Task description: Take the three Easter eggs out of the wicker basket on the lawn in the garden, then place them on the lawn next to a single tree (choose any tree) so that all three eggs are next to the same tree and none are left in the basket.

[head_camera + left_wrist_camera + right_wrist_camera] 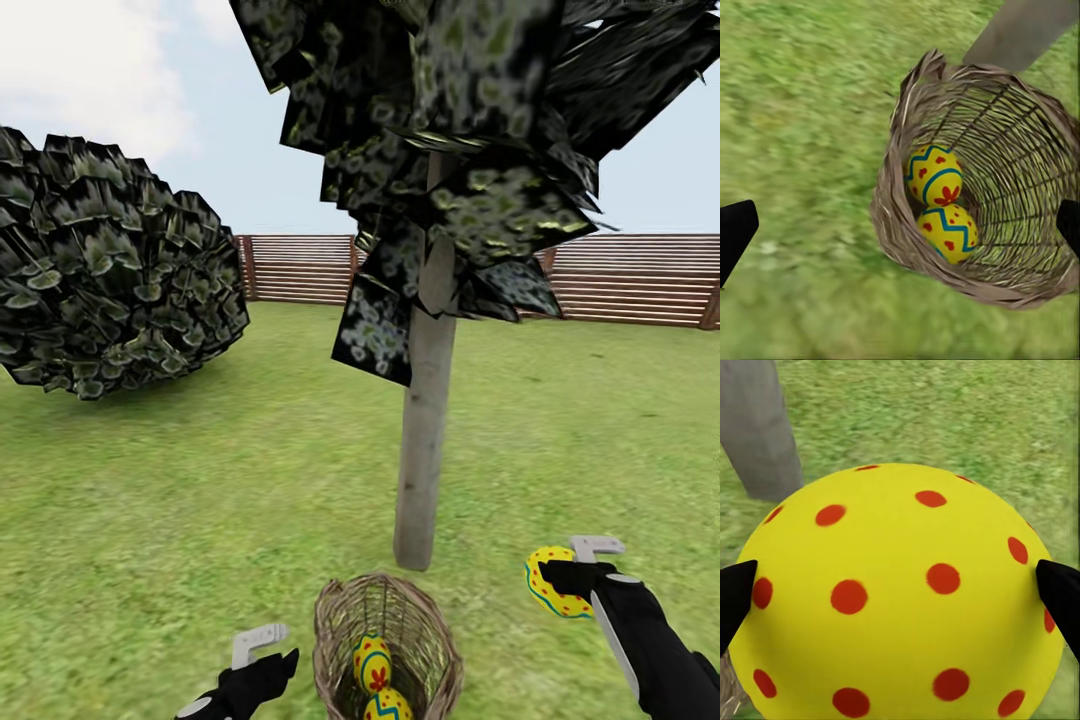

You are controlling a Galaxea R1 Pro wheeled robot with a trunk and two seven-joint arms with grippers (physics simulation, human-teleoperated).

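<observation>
Over on the left, a round dark leafy bush [105, 270], behind it a brown slatted fence [640, 280] under pale blue sky [250, 170] with white cloud [90, 60].

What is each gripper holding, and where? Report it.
The right gripper clamps a red-dotted Easter egg across its sides. The left gripper is open beside the wicker basket, holding nothing.

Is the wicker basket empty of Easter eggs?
No: two yellow Easter eggs lie inside the wicker basket.
</observation>
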